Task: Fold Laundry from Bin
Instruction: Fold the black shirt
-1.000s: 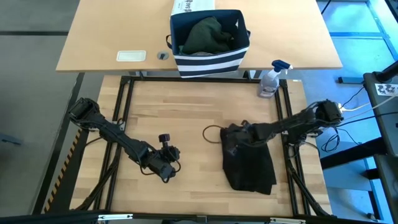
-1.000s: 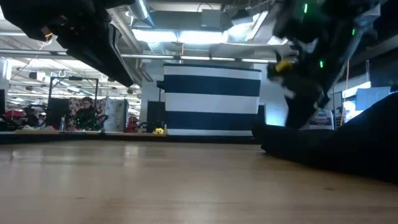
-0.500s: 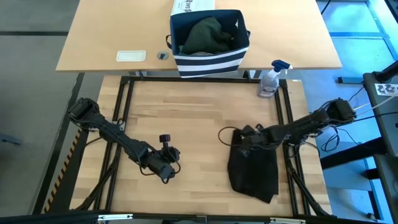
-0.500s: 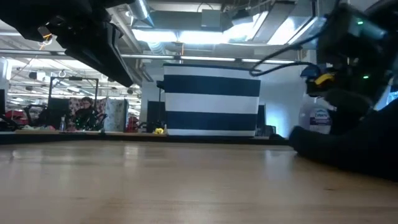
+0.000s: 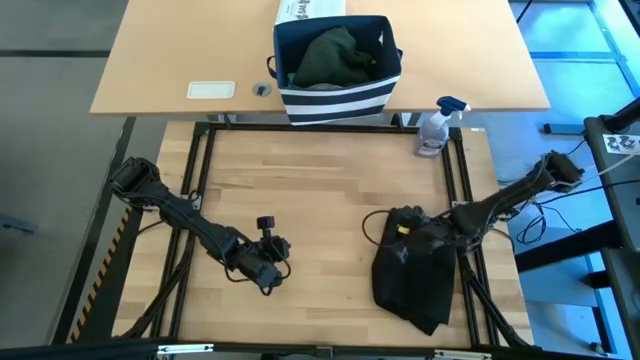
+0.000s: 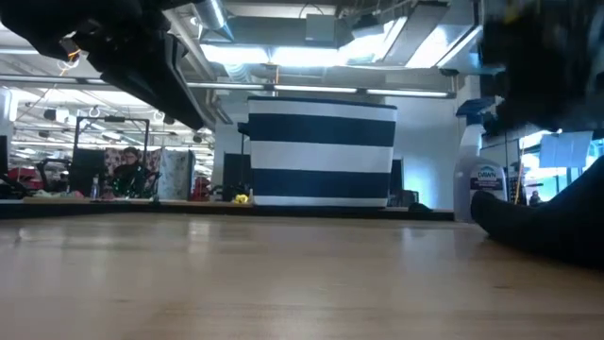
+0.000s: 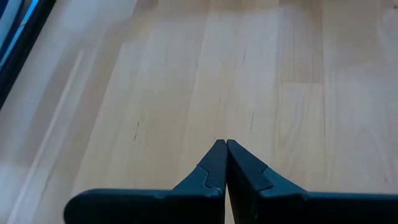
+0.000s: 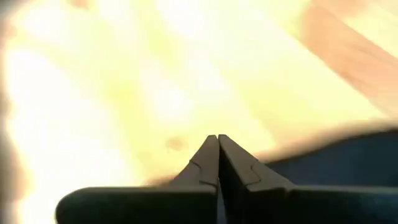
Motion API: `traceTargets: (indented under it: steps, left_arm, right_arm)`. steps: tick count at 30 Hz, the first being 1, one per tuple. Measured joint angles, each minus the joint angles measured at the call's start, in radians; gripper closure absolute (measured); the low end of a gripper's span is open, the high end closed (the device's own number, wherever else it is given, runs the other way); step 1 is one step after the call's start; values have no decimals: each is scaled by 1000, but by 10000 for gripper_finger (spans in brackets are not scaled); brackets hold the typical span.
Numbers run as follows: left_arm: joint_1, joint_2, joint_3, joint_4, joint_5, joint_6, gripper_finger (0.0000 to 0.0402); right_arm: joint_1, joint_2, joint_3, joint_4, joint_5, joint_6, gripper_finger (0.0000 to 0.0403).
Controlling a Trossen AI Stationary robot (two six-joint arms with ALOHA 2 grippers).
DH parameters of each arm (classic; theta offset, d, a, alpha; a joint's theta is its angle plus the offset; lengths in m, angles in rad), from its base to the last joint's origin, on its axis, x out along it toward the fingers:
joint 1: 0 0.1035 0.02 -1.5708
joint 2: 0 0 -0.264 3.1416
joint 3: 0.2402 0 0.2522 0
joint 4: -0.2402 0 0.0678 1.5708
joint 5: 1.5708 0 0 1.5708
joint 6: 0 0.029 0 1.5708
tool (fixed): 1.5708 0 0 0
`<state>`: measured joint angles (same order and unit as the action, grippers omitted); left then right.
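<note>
The pale wooden work table (image 5: 300,190) carries the job. At twelve o'clock beyond it stands the boxy navy fabric bin with white stripes (image 5: 335,97), a dark green crumpled garment (image 5: 330,57) inside. At four o'clock on the table lies the black cloth garment (image 5: 410,280), folded into a rectangle, its long axis running roughly twelve to six. It looks soft, light and floppy; a corner or hem would probably give the best hold. The right gripper (image 5: 402,232) sits at its upper edge, fingers pressed together, apparently holding nothing. The left gripper (image 5: 266,272), at eight o'clock, is likewise closed and empty.
</note>
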<state>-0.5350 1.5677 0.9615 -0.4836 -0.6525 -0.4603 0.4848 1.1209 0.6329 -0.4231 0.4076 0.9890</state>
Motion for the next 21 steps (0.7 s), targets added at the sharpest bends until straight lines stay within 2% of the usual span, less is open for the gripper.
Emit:
traceTargets:
  steps: [6, 15, 18, 21]
  left_arm:
    - [-11, 0, 0, 7, -1, -1, 401]
    - [-21, 0, 0, 32, -11, -1, 401]
    - [-21, 0, 0, 37, -11, -2, 401]
    - [-22, 0, 0, 45, -10, -3, 401]
  right_arm:
    - [134, 134, 122, 36, -18, 17, 402]
    - [254, 473, 232, 37, -207, 118, 402]
    - [274, 534, 247, 33, -285, 156, 402]
    - [309, 542, 252, 31, -335, 205, 402]
